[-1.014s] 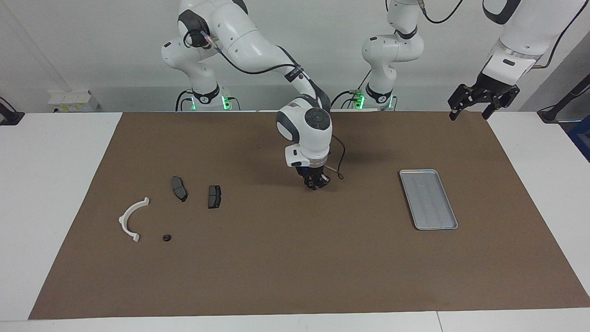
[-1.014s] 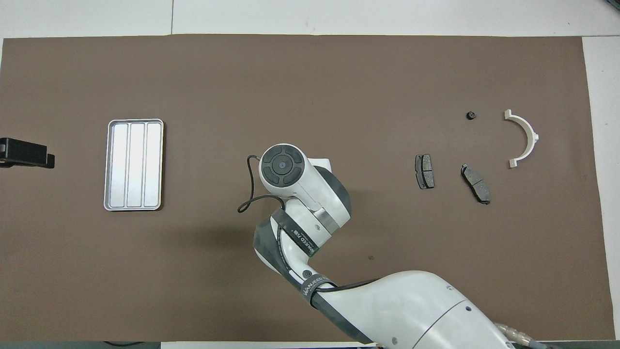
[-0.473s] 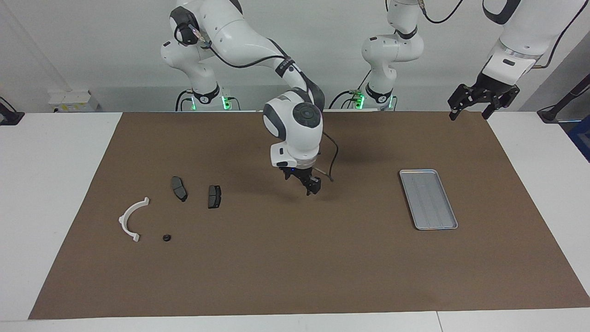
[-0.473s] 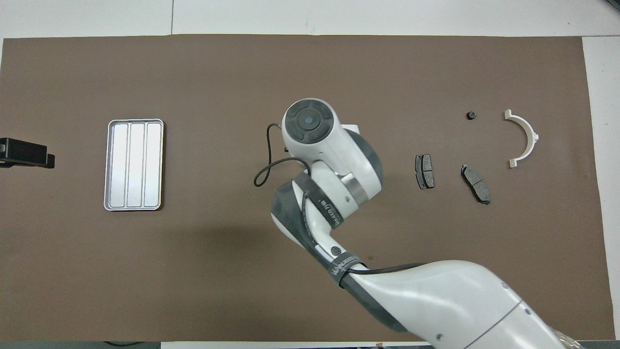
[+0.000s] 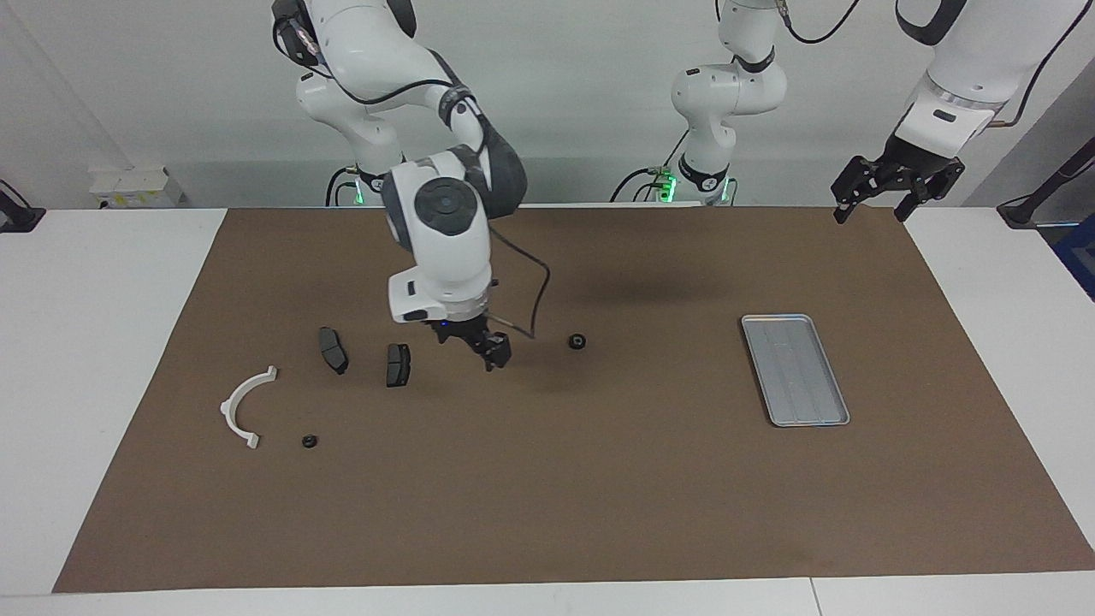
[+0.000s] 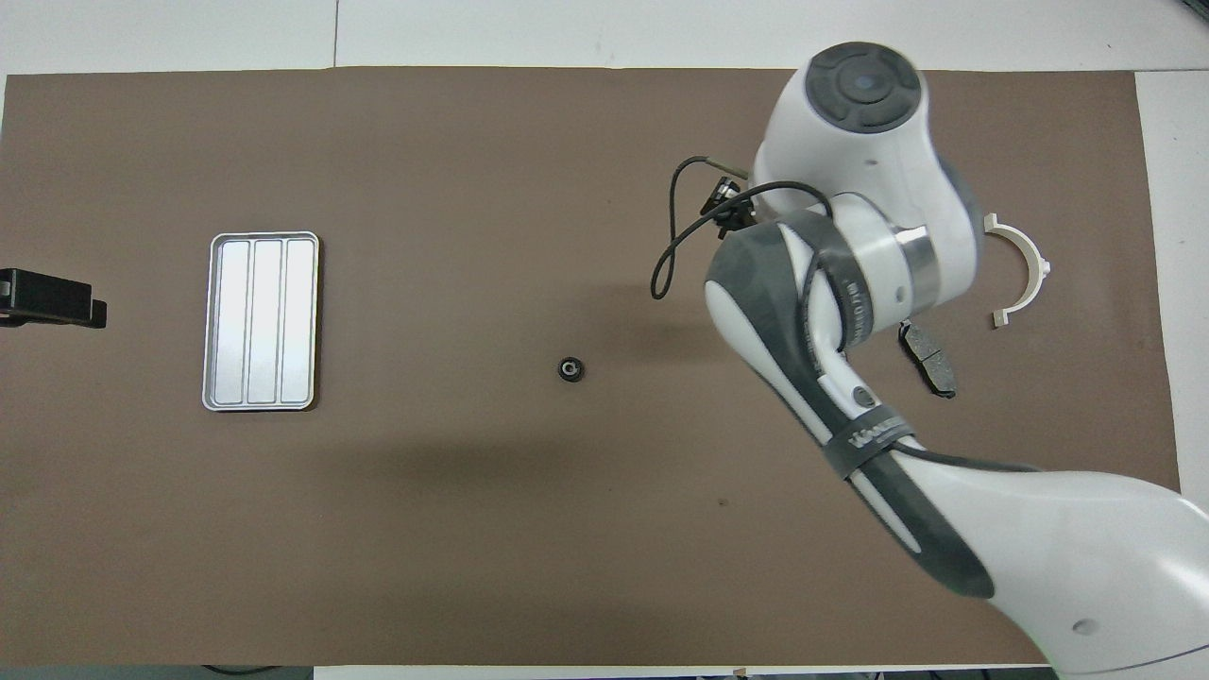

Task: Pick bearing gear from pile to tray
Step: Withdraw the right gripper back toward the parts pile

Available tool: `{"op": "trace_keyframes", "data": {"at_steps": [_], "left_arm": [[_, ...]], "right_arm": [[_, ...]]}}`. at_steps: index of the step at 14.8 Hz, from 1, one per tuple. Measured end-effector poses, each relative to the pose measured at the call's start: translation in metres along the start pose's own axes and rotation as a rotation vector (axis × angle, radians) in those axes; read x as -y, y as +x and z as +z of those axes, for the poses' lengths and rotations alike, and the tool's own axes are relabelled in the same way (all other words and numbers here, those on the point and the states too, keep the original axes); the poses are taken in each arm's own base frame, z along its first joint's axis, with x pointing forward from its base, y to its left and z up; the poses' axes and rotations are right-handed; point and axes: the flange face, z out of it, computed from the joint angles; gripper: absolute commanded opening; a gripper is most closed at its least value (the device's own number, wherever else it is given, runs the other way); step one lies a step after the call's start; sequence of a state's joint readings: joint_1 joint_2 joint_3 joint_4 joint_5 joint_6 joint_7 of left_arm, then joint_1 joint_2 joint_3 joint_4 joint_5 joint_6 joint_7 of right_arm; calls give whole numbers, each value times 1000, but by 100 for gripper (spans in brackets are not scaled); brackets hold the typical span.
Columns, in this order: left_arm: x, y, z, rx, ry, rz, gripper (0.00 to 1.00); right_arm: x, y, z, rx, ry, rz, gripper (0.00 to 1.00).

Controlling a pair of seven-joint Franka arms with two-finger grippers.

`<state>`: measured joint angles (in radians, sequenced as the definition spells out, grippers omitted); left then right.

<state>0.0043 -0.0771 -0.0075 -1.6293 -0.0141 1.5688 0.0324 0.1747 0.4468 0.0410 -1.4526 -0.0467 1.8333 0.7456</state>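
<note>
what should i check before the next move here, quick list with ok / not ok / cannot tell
1. Bearing gear in the tray: not ok, it lies on the brown mat mid-table, apart from the tray.
2. Tray bare and flat: ok.
3. Right gripper carrying nothing: ok, it hangs over the mat beside one brake pad.
4. Left gripper out of the way: ok, open and waiting by the tray's end of the table.
5. Second small black piece by the white bracket: ok, untouched.
</note>
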Motion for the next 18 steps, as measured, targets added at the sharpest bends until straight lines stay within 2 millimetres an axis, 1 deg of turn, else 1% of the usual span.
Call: {"op": "trace_keyframes", "data": {"at_steps": [3, 5, 8, 12, 14, 16, 18], "left_arm": [[0, 0, 0, 0, 0, 0, 100], [0, 0, 0, 0, 0, 0, 100], [0, 0, 0, 0, 0, 0, 100], [0, 0, 0, 0, 0, 0, 100], [0, 0, 0, 0, 0, 0, 100], [0, 0, 0, 0, 0, 0, 100], [0, 0, 0, 1, 0, 0, 100]], "right_arm": [[-48, 43, 24, -19, 23, -15, 100], [-67, 59, 46, -40, 35, -21, 100], [-77, 73, 80, -75, 7, -30, 100], [-101, 101, 119, -107, 15, -78, 100], [-106, 107, 129, -117, 21, -86, 99], [-105, 109, 130, -132, 28, -89, 98], [-104, 110, 131, -139, 32, -90, 95]]}}
